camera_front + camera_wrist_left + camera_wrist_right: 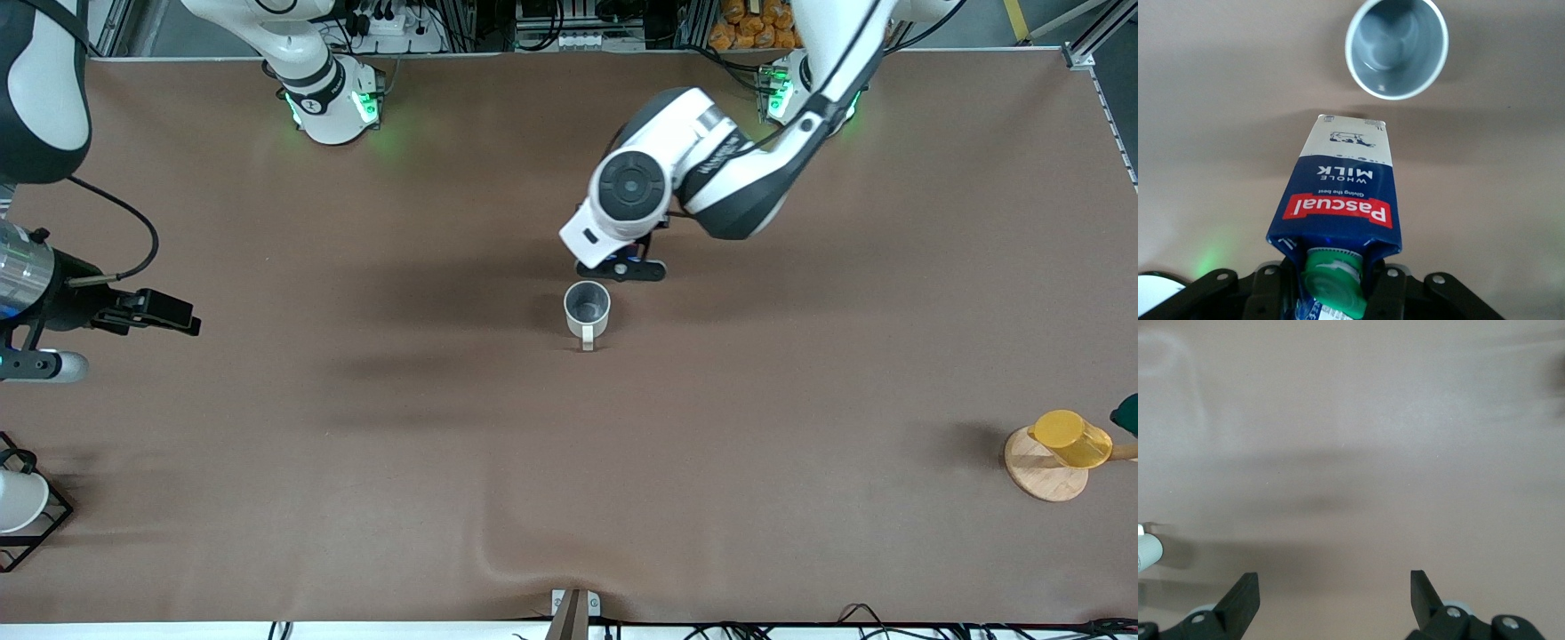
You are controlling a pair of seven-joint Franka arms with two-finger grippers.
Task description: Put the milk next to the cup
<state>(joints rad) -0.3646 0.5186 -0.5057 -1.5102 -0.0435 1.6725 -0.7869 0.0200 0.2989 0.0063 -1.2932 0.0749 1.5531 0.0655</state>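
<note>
Left pincer (1331, 293) clamped on Pascal milk carton (1338, 200) just beside mug (1397, 47) for set-down; right pincer (1335, 597) waits, jaws apart, over bare tabletop (356, 498).

The left tool (1338, 290) grips the milk (1341, 190) near the cup (1397, 47).

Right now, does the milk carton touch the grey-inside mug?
Apart. The left wrist view shows a strip of bare table between the milk carton, held in the left gripper, and the mug.
</note>
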